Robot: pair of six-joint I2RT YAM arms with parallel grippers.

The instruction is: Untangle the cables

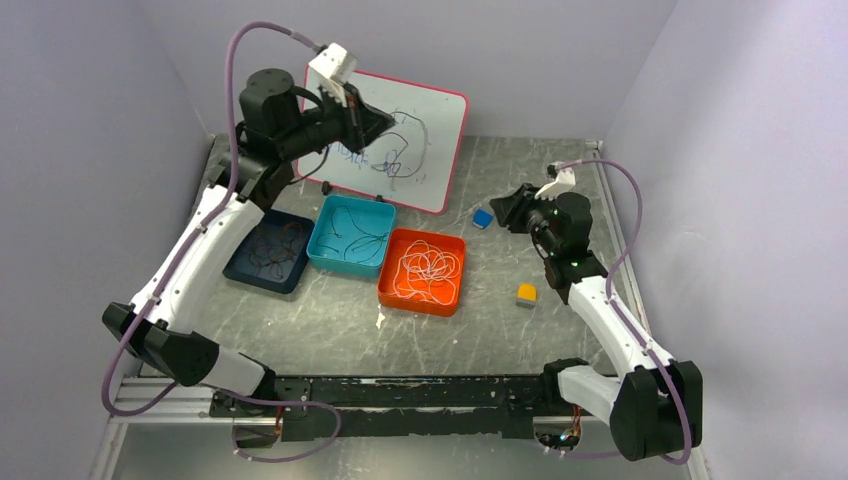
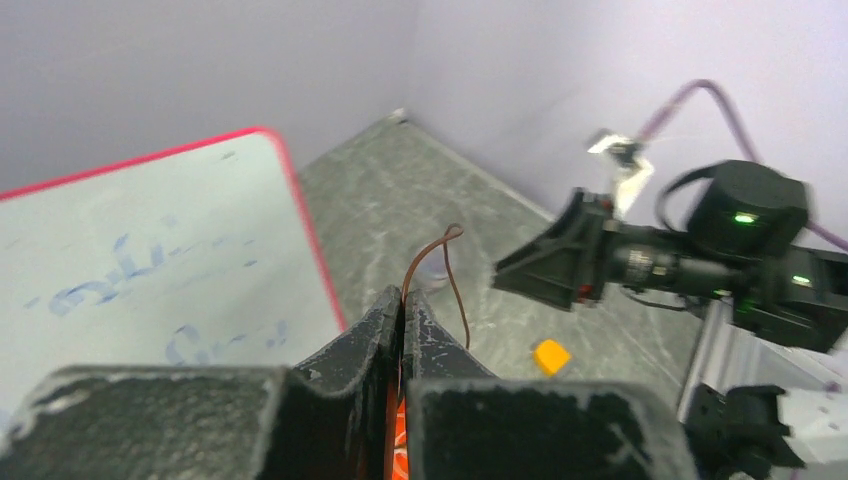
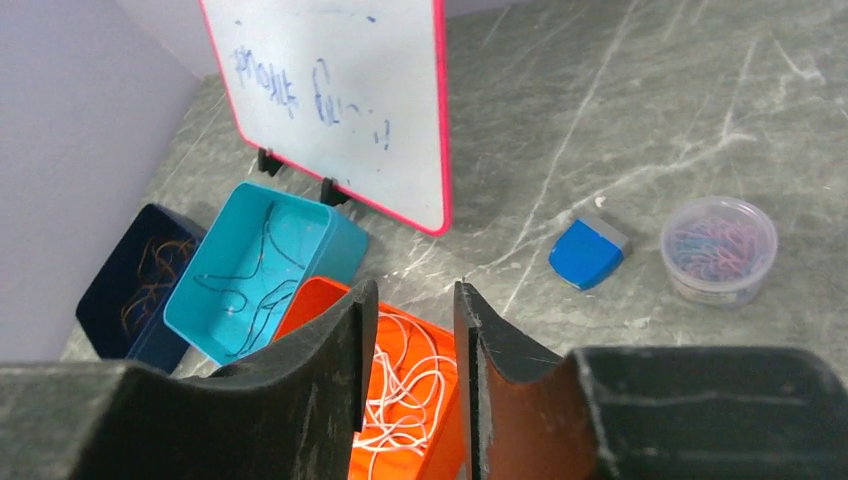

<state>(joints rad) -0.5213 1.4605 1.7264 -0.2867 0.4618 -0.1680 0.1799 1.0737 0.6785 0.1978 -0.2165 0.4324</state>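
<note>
Left claw: pinched tight on a thin reddish-brown wire, high in front of the red-framed whiteboard.
Right claw: jaws partly apart, nothing between them, hovering over the right of the grey table.
Other cables: white curly wires in the square orange plastic tray; dark wires in the teal plastic tray; brownish wires in the navy plastic tray.
Step, judged: carrying the held wire to the navy tray, matching its colour.
Doing it well: travel high so any dangling tail clears the teal rim; lower well inside the navy walls before letting go.
Risk: wire clinging to the fingers, or snagging neighbours on release.
</note>
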